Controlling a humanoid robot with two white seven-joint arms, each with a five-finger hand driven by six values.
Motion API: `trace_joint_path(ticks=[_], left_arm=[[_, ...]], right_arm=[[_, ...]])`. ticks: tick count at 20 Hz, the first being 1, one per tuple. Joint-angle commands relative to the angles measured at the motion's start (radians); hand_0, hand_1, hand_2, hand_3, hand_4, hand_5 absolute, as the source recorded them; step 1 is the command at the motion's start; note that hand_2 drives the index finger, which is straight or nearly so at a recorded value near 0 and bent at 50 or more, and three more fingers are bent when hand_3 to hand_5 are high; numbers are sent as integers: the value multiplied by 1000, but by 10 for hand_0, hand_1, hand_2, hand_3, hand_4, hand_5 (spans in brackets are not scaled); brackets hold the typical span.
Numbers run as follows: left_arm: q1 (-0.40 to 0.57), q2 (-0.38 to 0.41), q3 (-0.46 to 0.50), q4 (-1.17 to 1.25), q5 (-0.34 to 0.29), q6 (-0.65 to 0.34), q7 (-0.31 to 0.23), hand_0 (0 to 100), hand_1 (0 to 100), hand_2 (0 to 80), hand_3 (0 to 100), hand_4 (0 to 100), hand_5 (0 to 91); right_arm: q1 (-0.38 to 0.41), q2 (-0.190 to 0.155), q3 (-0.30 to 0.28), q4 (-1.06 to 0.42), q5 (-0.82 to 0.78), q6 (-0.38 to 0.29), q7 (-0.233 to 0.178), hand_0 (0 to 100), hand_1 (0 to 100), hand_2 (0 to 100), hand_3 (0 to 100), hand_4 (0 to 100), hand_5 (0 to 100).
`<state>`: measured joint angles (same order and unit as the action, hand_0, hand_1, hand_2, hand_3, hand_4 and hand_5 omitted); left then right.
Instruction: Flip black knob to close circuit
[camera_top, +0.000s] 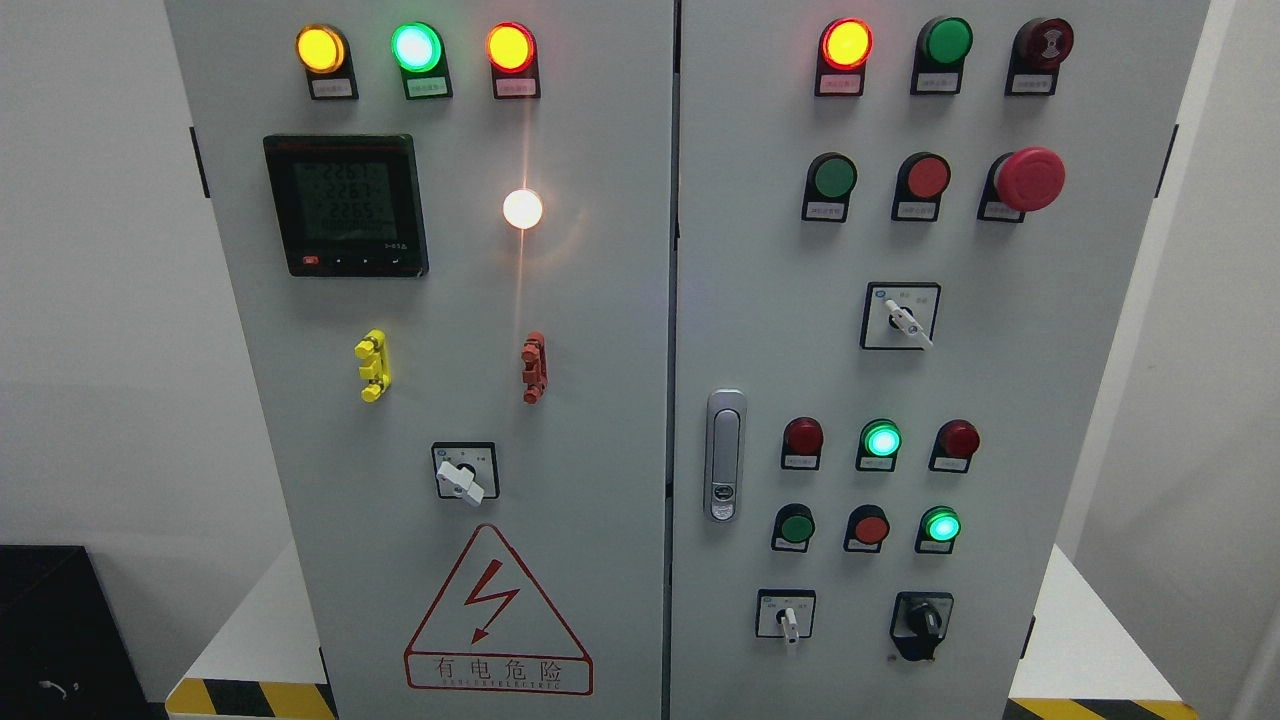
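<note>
The black knob (925, 620) sits at the lower right of the grey cabinet's right door (1050, 400), its pointer standing roughly upright over a black mount. Left of it is a small white-handled selector switch (787, 617). No robot hand or arm shows anywhere in the head view.
The right door also carries a white rotary switch (902, 318), a red mushroom stop button (1030, 180), several lit and unlit pilot lamps, and a door latch (725, 455). The left door (600, 400) holds a digital meter (346, 205), another white selector (463, 478), and a red warning triangle (495, 615).
</note>
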<state>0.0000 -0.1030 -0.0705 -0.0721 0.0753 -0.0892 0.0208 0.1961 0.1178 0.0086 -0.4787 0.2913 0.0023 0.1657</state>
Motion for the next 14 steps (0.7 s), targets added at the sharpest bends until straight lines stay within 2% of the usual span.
trace_joint_path(ticks=[1, 10, 12, 14], left_arm=[[6, 0, 0, 0, 0, 0, -1, 120, 556, 0, 0, 0, 0], [6, 0, 0, 0, 0, 0, -1, 120, 556, 0, 0, 0, 0], [6, 0, 0, 0, 0, 0, -1, 120, 556, 0, 0, 0, 0], [6, -1, 0, 0, 0, 0, -1, 120, 556, 0, 0, 0, 0]], right_arm=[[17, 0, -99, -303, 205, 12, -8, 0, 30, 0, 0, 0, 0], [23, 0, -114, -618, 377, 33, -9, 0, 47, 44, 6, 0, 0], [28, 0, -116, -690, 410, 33, -9, 0, 49, 69, 50, 0, 0], [28, 0, -116, -756, 448, 33, -9, 0, 49, 132, 125, 96, 0]])
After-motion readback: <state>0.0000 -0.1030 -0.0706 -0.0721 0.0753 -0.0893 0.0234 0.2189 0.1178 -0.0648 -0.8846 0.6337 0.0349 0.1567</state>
